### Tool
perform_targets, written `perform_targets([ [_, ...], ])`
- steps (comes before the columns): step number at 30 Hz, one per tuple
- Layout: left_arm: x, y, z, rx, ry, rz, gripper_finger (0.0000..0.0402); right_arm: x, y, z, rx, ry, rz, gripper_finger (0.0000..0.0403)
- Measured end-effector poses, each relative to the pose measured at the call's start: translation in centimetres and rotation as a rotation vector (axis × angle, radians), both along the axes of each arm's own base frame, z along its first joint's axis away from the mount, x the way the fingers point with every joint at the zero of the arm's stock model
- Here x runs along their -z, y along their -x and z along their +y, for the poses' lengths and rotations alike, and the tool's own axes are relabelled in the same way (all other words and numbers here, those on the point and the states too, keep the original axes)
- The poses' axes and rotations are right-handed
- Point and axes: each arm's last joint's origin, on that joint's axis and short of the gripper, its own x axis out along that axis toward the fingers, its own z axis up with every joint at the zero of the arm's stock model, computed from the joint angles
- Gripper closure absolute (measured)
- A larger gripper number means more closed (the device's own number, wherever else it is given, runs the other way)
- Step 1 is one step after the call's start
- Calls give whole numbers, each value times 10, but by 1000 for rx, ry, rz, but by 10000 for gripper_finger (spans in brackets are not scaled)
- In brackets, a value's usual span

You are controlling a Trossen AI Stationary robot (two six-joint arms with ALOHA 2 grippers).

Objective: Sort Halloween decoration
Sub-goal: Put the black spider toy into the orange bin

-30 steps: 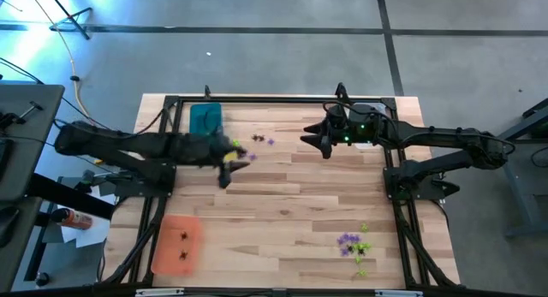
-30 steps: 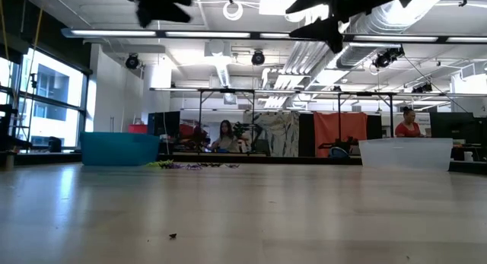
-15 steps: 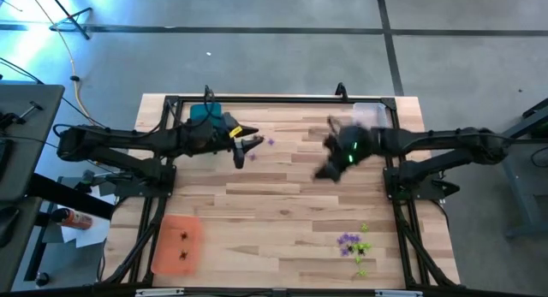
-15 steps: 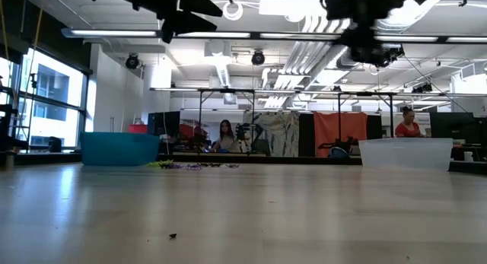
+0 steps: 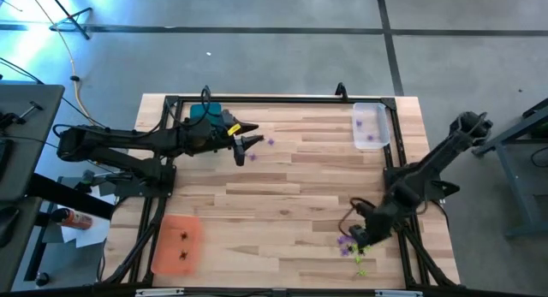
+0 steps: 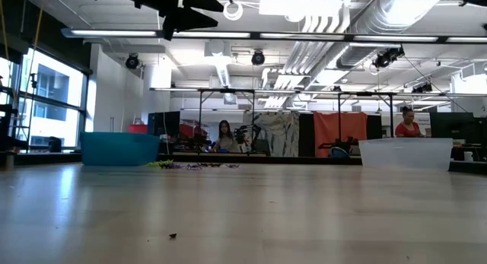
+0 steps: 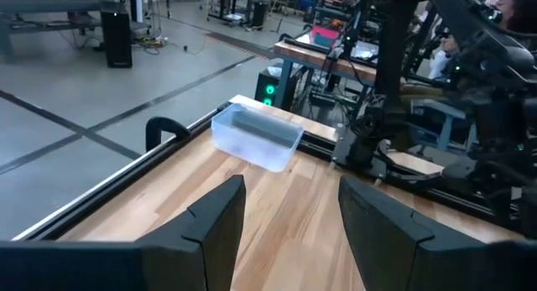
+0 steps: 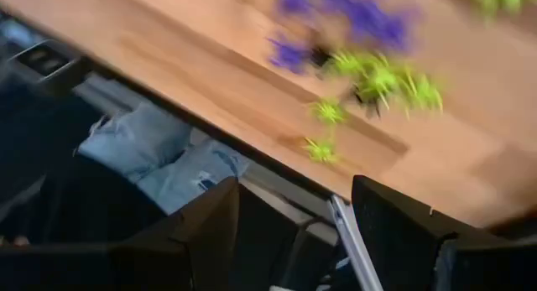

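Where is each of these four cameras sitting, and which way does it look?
High: overhead, straight down; both arms, left gripper, right gripper.
Low: table height, across into the room; left arm overhead.
Left wrist: past its open fingers to the clear tray, also in high.
Right wrist: open fingers, trinket pile, also in high.
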Motion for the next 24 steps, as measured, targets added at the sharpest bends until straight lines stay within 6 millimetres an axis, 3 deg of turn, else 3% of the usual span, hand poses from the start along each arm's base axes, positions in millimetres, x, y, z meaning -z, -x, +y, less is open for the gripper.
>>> perform_targets([
  [5, 0, 0, 0, 1, -6, 3, 220, 15, 3, 13, 118, 27, 101, 176],
  [11, 0, 0, 0, 1, -7, 2, 220, 38, -8, 36, 56, -14, 135, 186],
  [17, 0, 0, 0, 0, -1, -1, 220, 63, -12, 40, 104, 64, 231, 197],
  [24, 0, 0, 0, 0, 2, -3, 220, 70, -14, 42, 112, 86, 270, 209],
])
